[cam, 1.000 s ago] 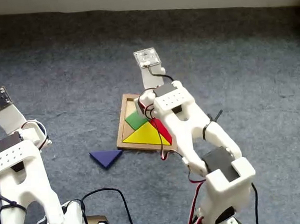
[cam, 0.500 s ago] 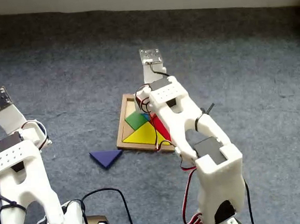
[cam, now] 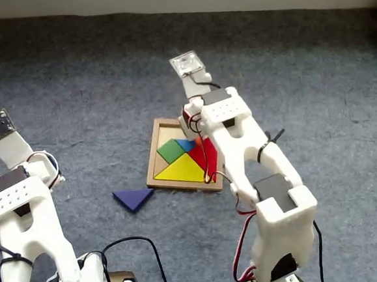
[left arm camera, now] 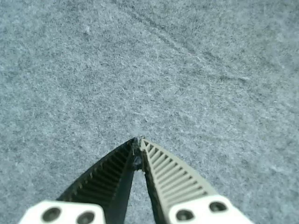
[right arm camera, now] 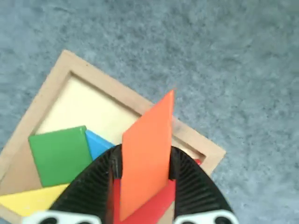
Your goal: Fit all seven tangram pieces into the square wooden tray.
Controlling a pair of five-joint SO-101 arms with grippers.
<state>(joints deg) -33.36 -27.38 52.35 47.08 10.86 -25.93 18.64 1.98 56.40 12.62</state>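
Up close, we see the right gripper pinching an orange piece. Its two ribbed fingers are spread just to the piece's width and clamp it from either side, and its free end pokes out past the fingertips. Beneath it lies the wooden tray; we cannot tell whether the orange piece touches it. In the tray we count five pieces lying flat, one of them plain wood-coloured. In the high view, reckoned from the tray's middle, a green square sits at about ten o'clock and a light blue triangle at twelve. A red triangle lies at three, partly under the arm, and a large yellow triangle at six. Bare wood shows in the corner at eleven. On the grey carpet, at eight o'clock from the tray and apart from it, lies a dark blue triangle. Well away at nine o'clock, the left gripper has its fingers pressed together, nothing between them, above the carpet.
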